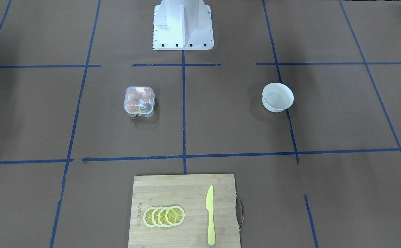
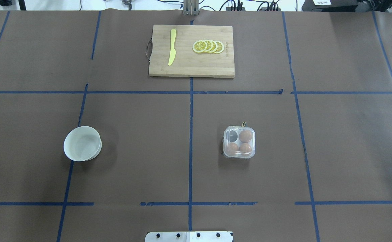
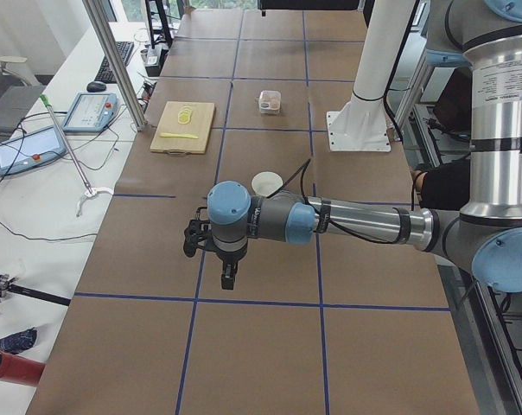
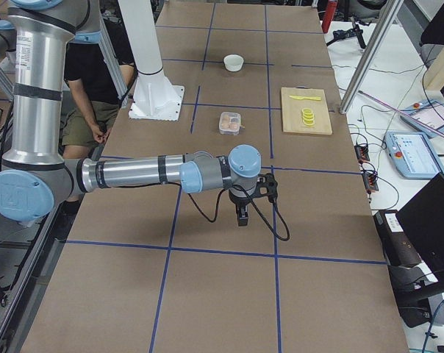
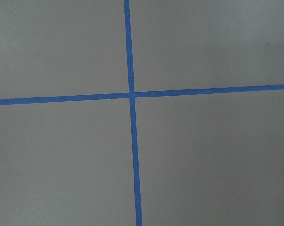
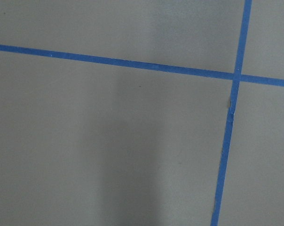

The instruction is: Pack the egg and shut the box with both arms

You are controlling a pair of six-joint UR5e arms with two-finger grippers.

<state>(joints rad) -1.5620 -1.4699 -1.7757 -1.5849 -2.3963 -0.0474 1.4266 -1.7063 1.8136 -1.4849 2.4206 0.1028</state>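
The clear four-cell box (image 2: pixel 239 147) sits on the table's right half, its lid down over the cells; it also shows in the front view (image 1: pixel 139 100). Three orange-brown eggs lie inside, one of them the egg (image 2: pixel 246 135) in the far right cell; the far left cell looks dark and holds no egg. Both arms hover far from the box. My left gripper (image 3: pixel 229 278) points down over the table beyond the white bowl (image 2: pixel 96 149). My right gripper (image 4: pixel 242 218) points down off to the box's right. I cannot tell whether either is open. The wrist views show only table and blue tape.
A wooden cutting board (image 2: pixel 191 64) at the far middle carries a yellow knife (image 2: pixel 172 47) and several lemon slices (image 2: pixel 208 46). The white pedestal (image 1: pixel 183 24) stands at the robot's side. Blue tape lines grid the brown table.
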